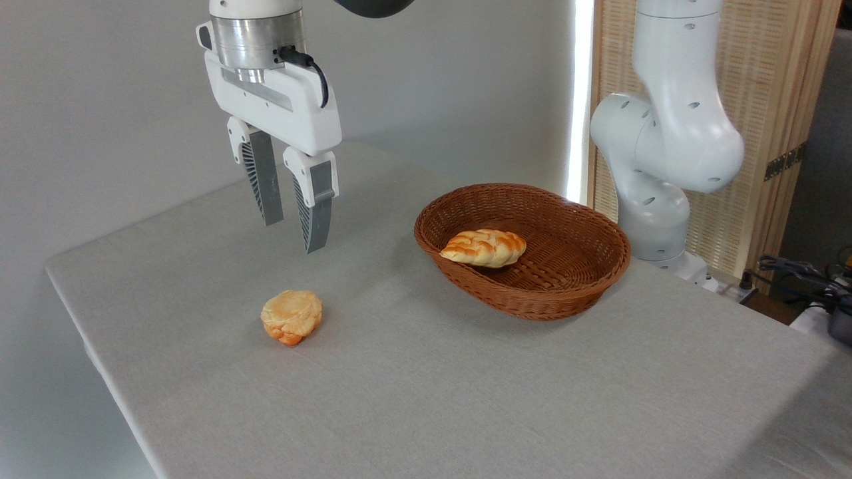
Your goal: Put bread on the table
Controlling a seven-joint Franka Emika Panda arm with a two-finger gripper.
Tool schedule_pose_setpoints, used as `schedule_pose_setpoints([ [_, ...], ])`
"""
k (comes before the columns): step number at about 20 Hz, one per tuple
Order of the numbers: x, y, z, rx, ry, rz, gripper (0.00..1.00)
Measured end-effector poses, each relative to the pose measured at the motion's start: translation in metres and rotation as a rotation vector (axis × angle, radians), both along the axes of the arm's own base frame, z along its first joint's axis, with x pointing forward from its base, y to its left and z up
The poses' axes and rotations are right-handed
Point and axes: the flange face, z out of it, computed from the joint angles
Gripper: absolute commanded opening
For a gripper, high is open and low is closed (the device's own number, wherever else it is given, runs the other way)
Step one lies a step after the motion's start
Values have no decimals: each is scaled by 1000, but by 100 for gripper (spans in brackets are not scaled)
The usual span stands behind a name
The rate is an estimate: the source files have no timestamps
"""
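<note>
The bread (pixel 484 247) lies in the basket (pixel 572 287) on the worktop (pixel 466 386). The end effector (pixel 294 234) hangs empty, fingers wide apart, above the bun (pixel 291 316).

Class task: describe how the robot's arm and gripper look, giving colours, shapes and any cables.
The arm is glossy white with rounded joints and small dark holes. The gripper has a boxy white body under a silver metal ring, a black cable looping at its side, and two grey ribbed fingers with white tops.
</note>
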Motion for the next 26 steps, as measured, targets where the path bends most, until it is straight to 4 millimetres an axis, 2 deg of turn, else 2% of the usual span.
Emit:
schedule_pose_setpoints([
  [11, 1, -1, -2, 1, 3, -2, 100],
  [16, -1, -12, -4, 2, 7, -21, 100],
  [26, 0, -12, -6, 2, 11, -21, 100],
])
